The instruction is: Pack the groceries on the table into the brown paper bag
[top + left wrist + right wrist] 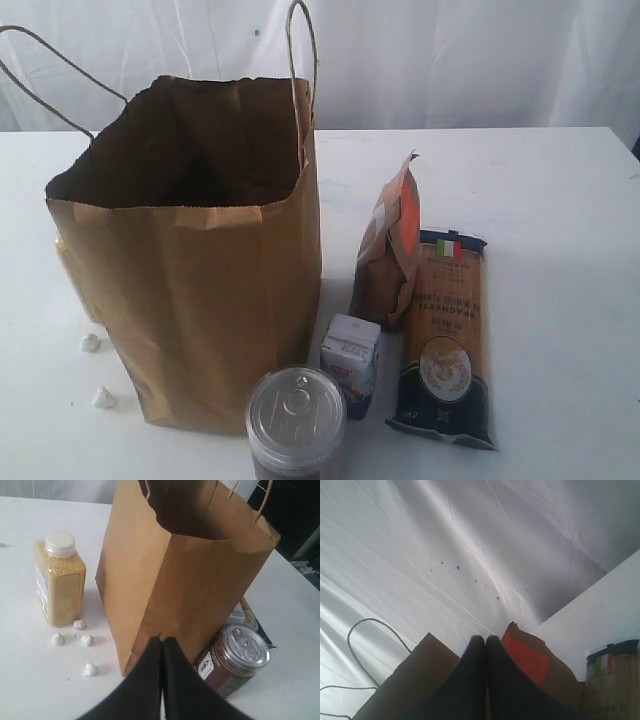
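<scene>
The tall brown paper bag stands open on the white table, left of centre. To its right are the brown orange-labelled pouch and the dark-blue spaghetti packet. A small white-blue carton and a silver-topped can sit at the bag's front corner. Neither gripper shows in the exterior view. The left wrist view has my left gripper shut and empty before the bag, the can beside it and the yellow-grain bottle beyond. My right gripper is shut and empty, with the pouch and the spaghetti packet behind it.
Several small white crumpled pellets lie on the table between the bottle and the bag; two pellets show left of the bag. A white curtain hangs behind the table.
</scene>
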You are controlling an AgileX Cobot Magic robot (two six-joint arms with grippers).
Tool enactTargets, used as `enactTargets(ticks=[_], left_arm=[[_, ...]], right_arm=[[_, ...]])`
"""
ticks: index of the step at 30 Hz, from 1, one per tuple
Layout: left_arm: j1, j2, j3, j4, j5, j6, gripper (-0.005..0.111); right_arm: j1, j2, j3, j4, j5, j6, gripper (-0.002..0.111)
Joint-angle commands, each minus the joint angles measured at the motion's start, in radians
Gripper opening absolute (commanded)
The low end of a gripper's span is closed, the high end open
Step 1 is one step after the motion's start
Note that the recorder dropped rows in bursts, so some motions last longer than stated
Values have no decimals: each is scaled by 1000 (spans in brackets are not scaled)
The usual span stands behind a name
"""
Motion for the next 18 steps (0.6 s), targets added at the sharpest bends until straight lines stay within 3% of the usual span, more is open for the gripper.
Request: enactTargets(ticks=[1, 10, 14, 18], left_arm=[[-4, -7, 4, -8, -7, 2, 0], [-4, -7, 8, -8, -15, 2, 0], [-4, -10, 109, -13, -138, 59, 0], [25, -12, 279, -117, -352, 228, 0]], right_arm=[[-9, -6, 4, -2, -9, 3, 0], [-9, -6, 4, -2, -9, 3, 0], [-9, -6, 4, -2, -9, 3, 0], [-9, -6, 4, -2, -9, 3, 0]])
